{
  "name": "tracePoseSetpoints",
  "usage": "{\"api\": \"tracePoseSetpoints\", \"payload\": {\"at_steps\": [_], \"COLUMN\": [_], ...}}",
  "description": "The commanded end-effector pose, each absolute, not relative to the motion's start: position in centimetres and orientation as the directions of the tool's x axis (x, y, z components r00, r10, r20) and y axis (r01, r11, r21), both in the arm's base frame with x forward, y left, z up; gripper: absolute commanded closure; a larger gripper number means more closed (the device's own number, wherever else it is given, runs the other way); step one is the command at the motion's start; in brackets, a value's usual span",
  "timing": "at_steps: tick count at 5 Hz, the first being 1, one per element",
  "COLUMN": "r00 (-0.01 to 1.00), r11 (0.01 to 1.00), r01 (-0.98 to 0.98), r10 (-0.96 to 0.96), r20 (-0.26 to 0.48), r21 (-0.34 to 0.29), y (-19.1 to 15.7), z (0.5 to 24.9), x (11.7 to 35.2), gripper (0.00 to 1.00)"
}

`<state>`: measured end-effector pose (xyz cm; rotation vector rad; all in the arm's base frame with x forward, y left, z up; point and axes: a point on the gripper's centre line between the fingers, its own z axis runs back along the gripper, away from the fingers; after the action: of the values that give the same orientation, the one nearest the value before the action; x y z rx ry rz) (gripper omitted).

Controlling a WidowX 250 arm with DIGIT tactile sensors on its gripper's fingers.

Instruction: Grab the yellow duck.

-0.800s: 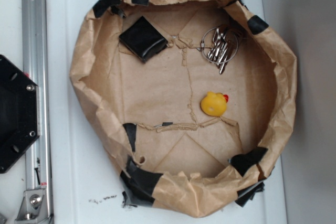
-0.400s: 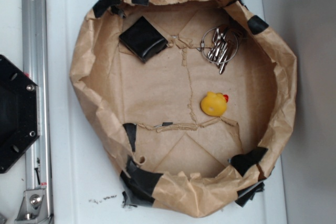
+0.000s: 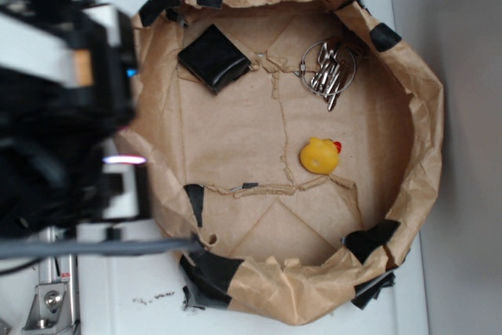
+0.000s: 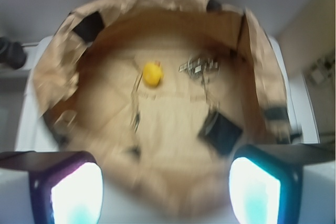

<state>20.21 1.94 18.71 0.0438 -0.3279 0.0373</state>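
Note:
The yellow duck (image 3: 319, 154) lies on the floor of a brown paper basket (image 3: 427, 107), right of centre, red beak to the right. In the wrist view the duck (image 4: 152, 73) shows small and far ahead, past the basket's near wall. My arm (image 3: 67, 115) is a blurred black and white mass over the basket's left rim, well left of the duck. My gripper (image 4: 165, 182) is open. Its two lit fingers (image 4: 73, 192) stand wide apart at the bottom corners with nothing between them.
A black square pad (image 3: 213, 57) lies at the basket's back left. A ring of metal keys (image 3: 328, 68) lies at the back right, above the duck. The crumpled basket wall (image 4: 58, 72) carries black tape patches. A metal rail (image 3: 51, 296) runs along the left.
My arm has swung into the exterior view from the left and now covers the basket's left edge. The duck, pad and keys have not moved.

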Motion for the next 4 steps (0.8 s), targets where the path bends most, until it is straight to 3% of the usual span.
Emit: {"api": "tracePoseSetpoints", "payload": {"at_steps": [1,2,3,4], "r00": [0.969,0.965,0.930,0.893], "r11": [0.995,0.990,0.966,0.946], "r01": [0.030,0.125,0.260,0.315], "r10": [-0.053,-0.135,-0.251,-0.321], "r20": [0.240,0.223,0.267,0.316], "r21": [0.099,0.058,0.005,0.072], "y": [2.7,1.8,0.3,-0.7], "z": [13.5,9.6,6.8,6.4], "x": [27.4,29.6,31.6,33.2], "gripper": [0.00,0.00,0.00,0.00]}}
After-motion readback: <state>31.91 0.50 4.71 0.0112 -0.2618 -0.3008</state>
